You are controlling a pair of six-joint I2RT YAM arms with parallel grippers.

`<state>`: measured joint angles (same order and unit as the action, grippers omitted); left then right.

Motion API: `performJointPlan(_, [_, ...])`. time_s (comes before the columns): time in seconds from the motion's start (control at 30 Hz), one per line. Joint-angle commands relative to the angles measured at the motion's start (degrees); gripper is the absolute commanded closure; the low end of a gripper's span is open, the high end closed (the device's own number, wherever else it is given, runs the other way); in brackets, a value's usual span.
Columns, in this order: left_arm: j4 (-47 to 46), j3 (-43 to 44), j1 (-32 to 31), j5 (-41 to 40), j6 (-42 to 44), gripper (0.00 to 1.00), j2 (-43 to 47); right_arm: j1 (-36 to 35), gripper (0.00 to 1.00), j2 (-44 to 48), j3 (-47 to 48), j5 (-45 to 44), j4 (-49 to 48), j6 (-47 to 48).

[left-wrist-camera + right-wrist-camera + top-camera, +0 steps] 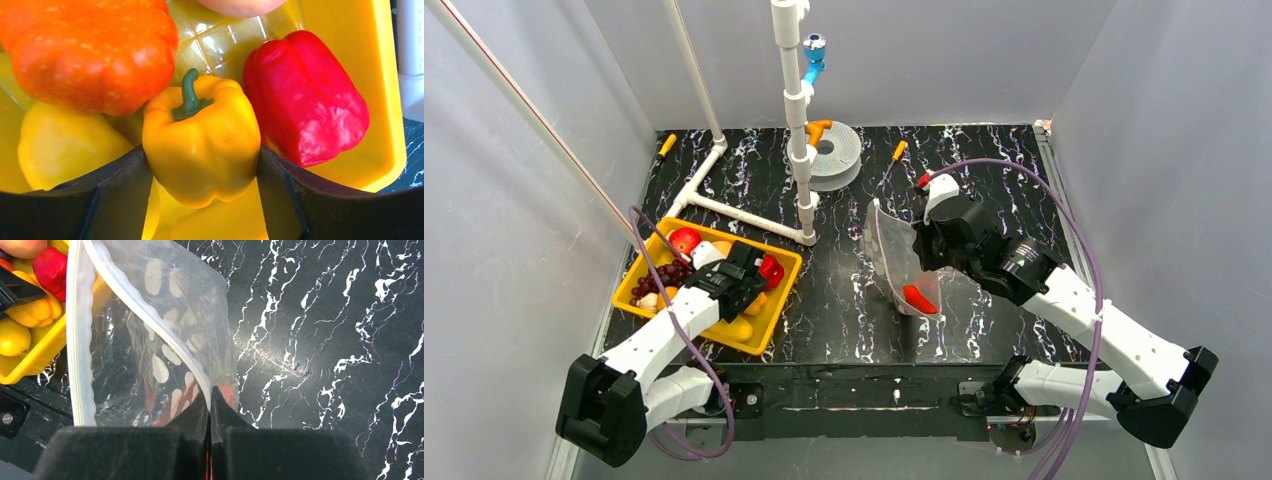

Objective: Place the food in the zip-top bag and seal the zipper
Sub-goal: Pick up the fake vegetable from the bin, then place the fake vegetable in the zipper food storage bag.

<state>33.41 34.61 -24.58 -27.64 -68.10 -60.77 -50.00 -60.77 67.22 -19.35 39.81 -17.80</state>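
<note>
Only the left wrist view shows the left gripper [201,152] with its jaws bracketing a glossy yellow toy bell pepper [210,125] in the yellow rectangular tray [380,75]; whether they press it, I cannot tell. In the right wrist view, the right gripper [210,395] has its jaws closed on the whitish zipper strip [80,340] of the clear dotted zip-top bag [165,315]. The red toy piece [919,299] inside is plain from above but blurred there.

The yellow bell pepper [200,145] and red bell pepper [305,100] shine like smooth plastic. The zip-top bag [165,340] is clear, wrinkled film, and the tabletop [325,315] is black and marble-patterned.
</note>
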Motion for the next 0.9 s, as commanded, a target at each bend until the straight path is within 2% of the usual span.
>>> performJointPlan(0.0, [5.0, 3.2, 0.4, -2.2, 3.3, 0.55, 4.4, 0.1, 0.99, 0.4, 0.2, -0.5, -3.0, 0.1])
performJointPlan(0.1, [5.4, 5.3, 0.4, 2.2, 9.9, 0.55, 9.6, 0.2, 0.99, 0.2, 0.4, -0.2, -3.0, 0.1])
performJointPlan(0.23, [3.1, 7.1, 0.4, 12.1, 19.3, 0.56, 17.6, 0.1, 0.99, 0.4, -0.1, 0.5, -3.5, -0.1])
performJointPlan(0.4, [-7.7, 6.5, 0.4, 31.9, 27.1, 0.56, 26.8, 0.2, 0.99, -0.2, 0.1, 1.4, -3.8, -0.5])
performJointPlan(0.5, [-19.7, 5.8, 0.4, 46.2, 26.3, 0.56, 28.0, 0.1, 0.99, -0.7, 0.5, 2.4, -4.1, -0.6])
performJointPlan(0.67, [-46.2, 4.5, -0.8, 68.7, 15.3, 0.59, 21.4, 0.1, 0.99, -1.7, 1.1, 4.0, -4.3, -1.2])
performJointPlan(0.73, [-61.5, 2.4, -3.0, 72.2, 9.9, 0.60, 18.6, 0.1, 0.99, -2.1, 1.7, 4.6, -4.1, -1.6])
performJointPlan(0.77, [-65.0, 2.2, -5.1, 72.4, 8.6, 0.59, 17.6, 0.1, 0.99, -2.1, 1.8, 4.8, -4.0, -1.7])
performJointPlan(0.8, [-66.3, 2.8, -7.6, 71.9, 9.1, 0.59, 16.7, 0.1, 0.99, -2.0, 1.9, 5.0, -4.1, -1.9])
performJointPlan(0.87, [-62.5, 6.2, -13.5, 69.7, 14.5, 0.59, 14.7, 0.1, 0.99, -2.0, 2.0, 5.3, -4.5, -2.0])
